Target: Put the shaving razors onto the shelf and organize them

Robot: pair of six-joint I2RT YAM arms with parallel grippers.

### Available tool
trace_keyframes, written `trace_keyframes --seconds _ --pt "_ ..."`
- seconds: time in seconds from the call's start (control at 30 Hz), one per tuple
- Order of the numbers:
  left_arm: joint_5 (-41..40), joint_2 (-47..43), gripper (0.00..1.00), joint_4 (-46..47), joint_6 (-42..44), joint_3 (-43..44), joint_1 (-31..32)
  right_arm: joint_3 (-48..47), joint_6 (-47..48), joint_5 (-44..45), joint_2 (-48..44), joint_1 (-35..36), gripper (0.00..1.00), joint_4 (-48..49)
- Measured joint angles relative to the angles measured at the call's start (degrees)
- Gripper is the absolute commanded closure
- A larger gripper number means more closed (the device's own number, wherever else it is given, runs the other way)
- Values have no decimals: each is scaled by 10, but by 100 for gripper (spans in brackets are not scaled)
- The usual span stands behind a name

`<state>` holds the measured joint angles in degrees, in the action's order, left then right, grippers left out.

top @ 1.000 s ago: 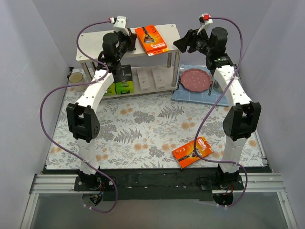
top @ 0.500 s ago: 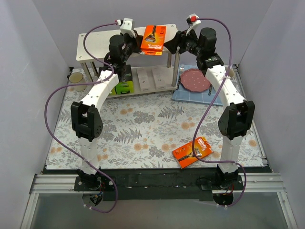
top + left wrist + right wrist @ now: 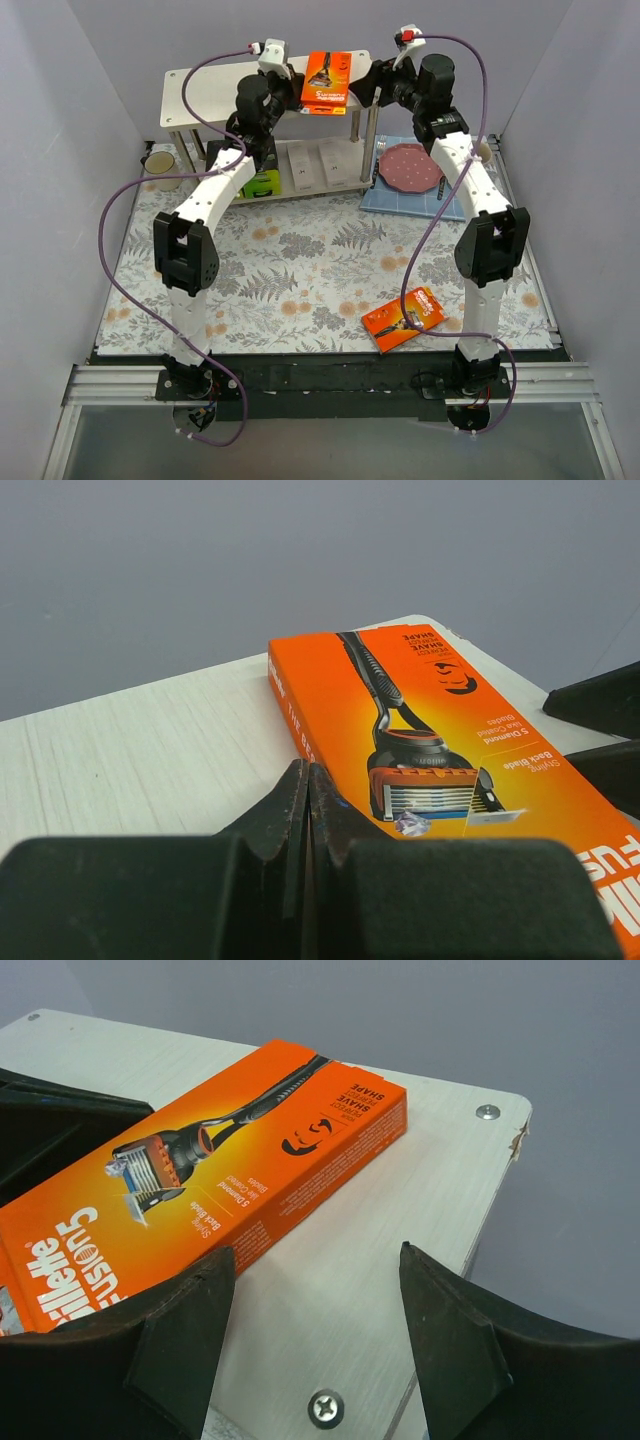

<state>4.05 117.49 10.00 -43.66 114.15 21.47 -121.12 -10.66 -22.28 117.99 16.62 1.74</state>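
Observation:
One orange razor pack (image 3: 326, 80) lies flat on the top board of the shelf (image 3: 200, 95), near its right end. My left gripper (image 3: 292, 88) is shut, its tips (image 3: 308, 775) resting against the pack's (image 3: 420, 710) left long edge. On the other side, my right gripper (image 3: 365, 85) stands open (image 3: 315, 1252) over bare board, its left finger (image 3: 185, 1330) beside the pack (image 3: 200, 1180). A second orange pack (image 3: 403, 319) lies on the table near the right arm's base. Black-and-green packs (image 3: 262, 182) and white boxes (image 3: 318, 165) sit on the lower tier.
A blue mat with a red plate (image 3: 410, 165) lies right of the shelf. A small cup (image 3: 158, 160) stands at the shelf's left. Grey walls close in on three sides. The shelf's right edge with its screws (image 3: 326, 1407) is just below my right gripper.
The right arm has swung left to the pack and its jaws have widened. The left gripper has shifted right, and the pack has turned from skewed to nearly square on the board.

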Motion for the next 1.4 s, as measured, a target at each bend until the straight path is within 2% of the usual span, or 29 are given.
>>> trace_keyframes --seconds 0.37,0.6,1.3,1.4 --pt "-47 42 100 25 21 44 14 -40 4 23 39 -8 23 16" --pt "-72 43 100 28 32 43 22 -63 9 30 57 -7 23 18" --pt "-162 -24 100 73 66 -63 54 -71 18 56 70 -7 21 25" --pt "-181 -55 88 75 59 -103 54 -70 18 61 69 -11 21 22"
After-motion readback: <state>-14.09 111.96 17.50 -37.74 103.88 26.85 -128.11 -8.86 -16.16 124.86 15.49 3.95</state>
